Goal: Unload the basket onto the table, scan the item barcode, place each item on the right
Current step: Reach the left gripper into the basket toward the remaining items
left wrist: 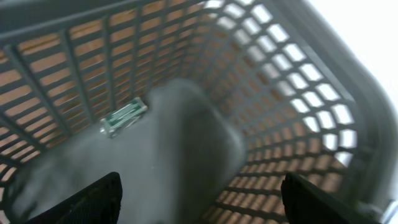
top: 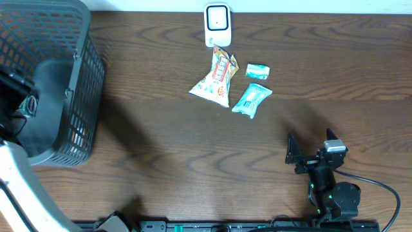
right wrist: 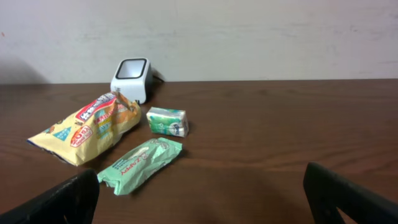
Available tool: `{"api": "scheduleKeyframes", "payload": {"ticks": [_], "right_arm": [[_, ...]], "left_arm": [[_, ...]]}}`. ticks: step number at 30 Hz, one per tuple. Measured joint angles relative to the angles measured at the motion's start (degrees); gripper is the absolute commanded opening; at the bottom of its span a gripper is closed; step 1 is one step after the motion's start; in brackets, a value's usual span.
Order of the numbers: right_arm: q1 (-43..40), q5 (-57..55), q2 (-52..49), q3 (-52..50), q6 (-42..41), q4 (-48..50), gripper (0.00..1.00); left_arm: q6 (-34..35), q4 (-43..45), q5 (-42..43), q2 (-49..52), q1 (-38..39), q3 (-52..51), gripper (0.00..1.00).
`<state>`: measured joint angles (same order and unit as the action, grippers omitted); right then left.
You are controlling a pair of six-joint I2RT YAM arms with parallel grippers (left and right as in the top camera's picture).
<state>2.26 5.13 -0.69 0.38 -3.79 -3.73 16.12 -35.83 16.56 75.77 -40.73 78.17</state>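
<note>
The left end effector hangs inside the basket, fingers spread wide and empty. A small green packet lies on the basket floor, long axis slanting toward a corner; presumably already scanned, though blur hides detail. The right end effector is wide open, empty. On the bench three items wait near the scanner: yellow bag, green pouch, small box.
</note>
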Motion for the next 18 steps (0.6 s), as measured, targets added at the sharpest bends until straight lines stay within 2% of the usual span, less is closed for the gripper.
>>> {"api": "scheduleKeyframes", "payload": {"ticks": [9,15,18], "right_arm": [[0.0,0.0,0.0,0.0,0.0,0.0,0.99],[0.0,0.0,0.0,0.0,0.0,0.0,0.99],[0.0,0.0,0.0,0.0,0.0,0.0,0.99]], "left_arm": [[-4.33,5.33,0.02,12.83,-2.45,0.0,0.86],[-9.29,4.94,-0.26,21.03,-1.09,0.0,0.86],[-11.61,4.74,-3.3,23.71,1.09,0.0,0.87]]}}
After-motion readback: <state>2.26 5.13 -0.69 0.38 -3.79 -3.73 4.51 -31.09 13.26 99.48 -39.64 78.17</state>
